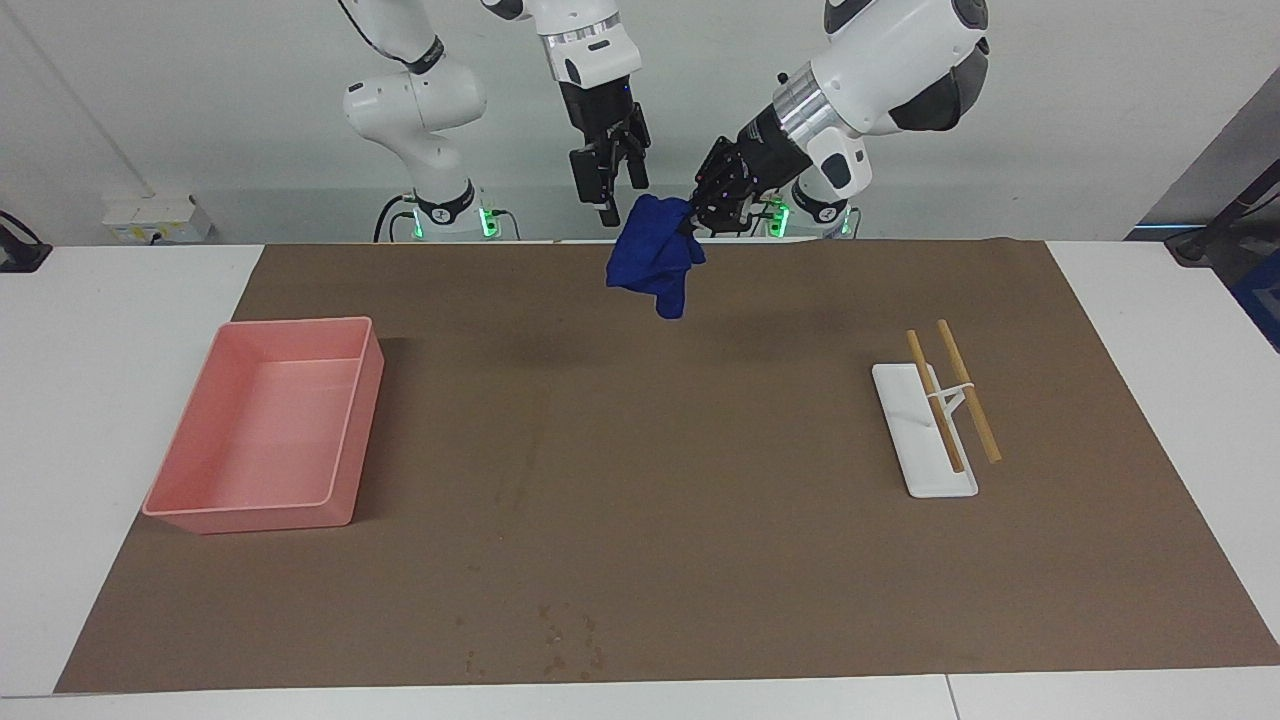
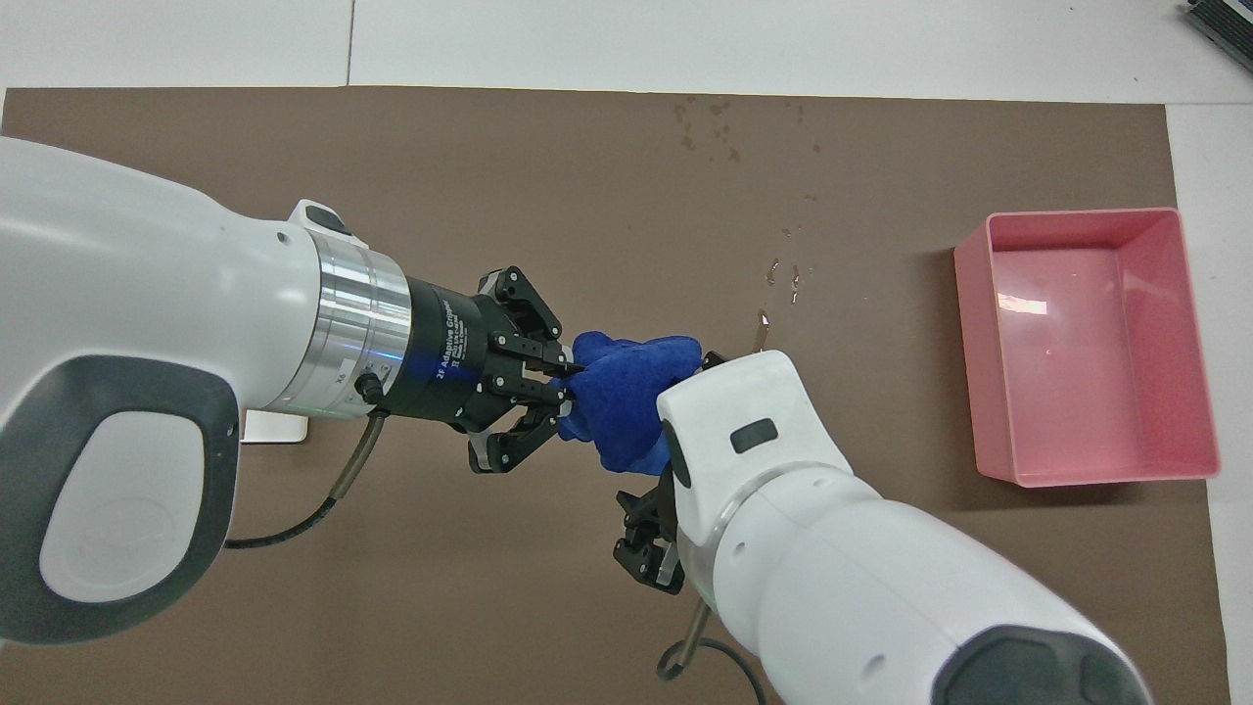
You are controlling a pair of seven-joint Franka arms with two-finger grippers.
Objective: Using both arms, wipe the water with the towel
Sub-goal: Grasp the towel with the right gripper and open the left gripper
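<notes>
Blue towel hangs as a wad in the air over the brown mat, pinched in the closed fingers of the left gripper. The right gripper hangs just beside it, fingers spread wide and holding nothing. Faint water streaks the mat mid-counter, well apart from the pink tray.

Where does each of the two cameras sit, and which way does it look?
Facing view: high across the table, looking at the robots; both arms are cut off at the top, the left pincer holding the towel up.
Overhead view: above the robots' end, looking steeply down; only forearms and pincers show.
Shared: towel, pink tray, brown mat.
</notes>
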